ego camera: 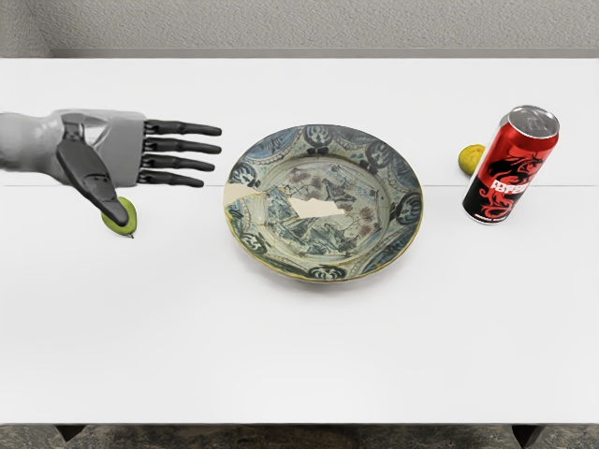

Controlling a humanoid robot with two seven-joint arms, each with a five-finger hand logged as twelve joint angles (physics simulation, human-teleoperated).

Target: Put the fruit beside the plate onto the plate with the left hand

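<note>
Left hand (126,150) hovers in the head view well left of the plate (404,180), open, its 4 fingers (178,147) stretched straight toward the plate and holding nothing. The green fruit (124,222) lies on the table (299,355), also left of the plate, just under the down-turned thumb; whether they touch I cannot tell. It looks roundish, with no clear long axis. A 2nd fruit (471,159) and a red can (510,164) stand right of the plate, far from this hand.

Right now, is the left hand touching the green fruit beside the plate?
Cannot tell. In the head view the thumb of the left hand overlaps the green fruit, but this single view cannot show contact or a gap.
</note>
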